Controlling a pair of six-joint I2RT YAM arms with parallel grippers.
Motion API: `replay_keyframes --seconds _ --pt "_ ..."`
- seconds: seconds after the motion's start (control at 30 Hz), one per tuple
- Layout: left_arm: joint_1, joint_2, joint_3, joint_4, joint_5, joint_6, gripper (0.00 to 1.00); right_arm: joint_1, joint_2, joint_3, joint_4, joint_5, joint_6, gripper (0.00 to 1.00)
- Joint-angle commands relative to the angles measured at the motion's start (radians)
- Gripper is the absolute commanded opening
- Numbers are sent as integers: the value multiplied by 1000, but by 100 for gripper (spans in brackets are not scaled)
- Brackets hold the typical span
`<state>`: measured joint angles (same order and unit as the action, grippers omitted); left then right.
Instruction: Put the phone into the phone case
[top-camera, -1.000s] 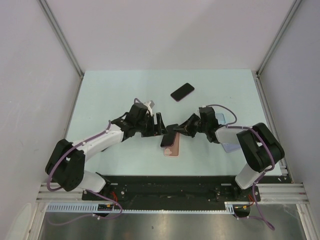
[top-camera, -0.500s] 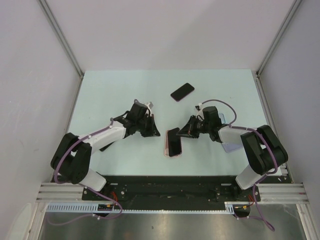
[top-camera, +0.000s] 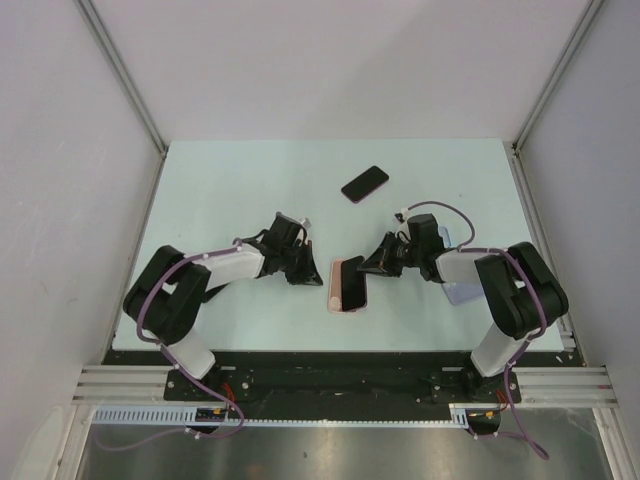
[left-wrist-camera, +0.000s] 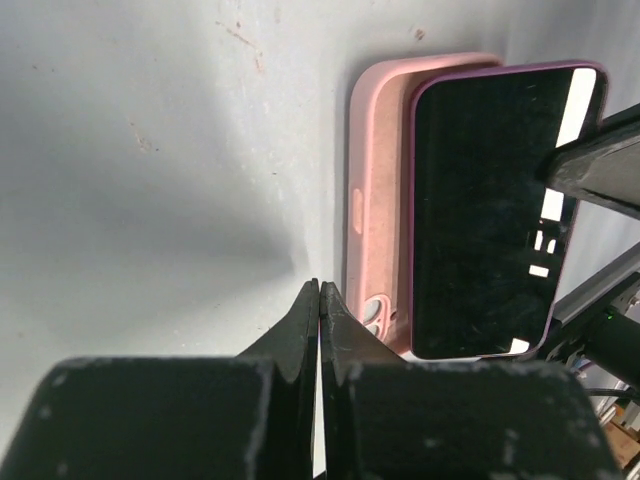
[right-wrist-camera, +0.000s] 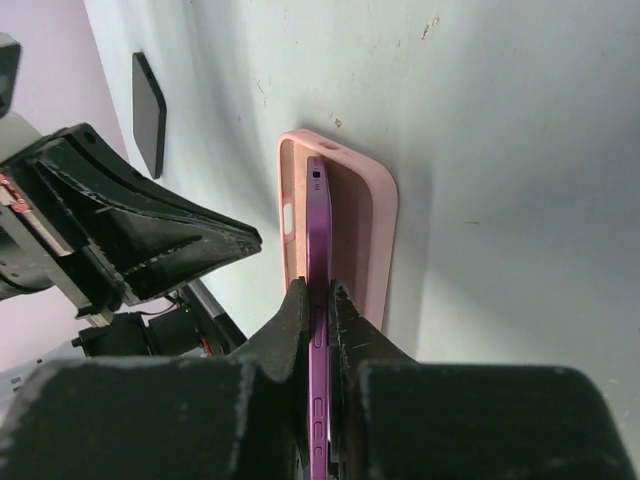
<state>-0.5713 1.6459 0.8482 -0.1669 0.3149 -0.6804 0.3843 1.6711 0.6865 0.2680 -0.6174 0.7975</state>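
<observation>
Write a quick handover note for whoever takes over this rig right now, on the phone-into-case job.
Left tool: shut, empty, tips just beside the pink case.
Right tool: shut on the purple phone, holding it tilted over the case.
Done: phone brought to the case and overlapping it, but not seated.
Left: lower it flat, press it in, release.
A second dark phone lies apart, farther back.

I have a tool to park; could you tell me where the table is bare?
Bare: the table left of the black phone, and its far-right corner. Crowded: front centre, left gripper and right gripper at the pink case.
</observation>
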Motion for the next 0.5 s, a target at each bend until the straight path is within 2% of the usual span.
replay_keyframes --seconds 0.0,0.47 --pt "-2 28 -14 67 39 -16 0 -2 32 11 86 -7 16 0" --pt "-24 89 -9 95 49 -21 0 48 82 8 126 33 -1 0"
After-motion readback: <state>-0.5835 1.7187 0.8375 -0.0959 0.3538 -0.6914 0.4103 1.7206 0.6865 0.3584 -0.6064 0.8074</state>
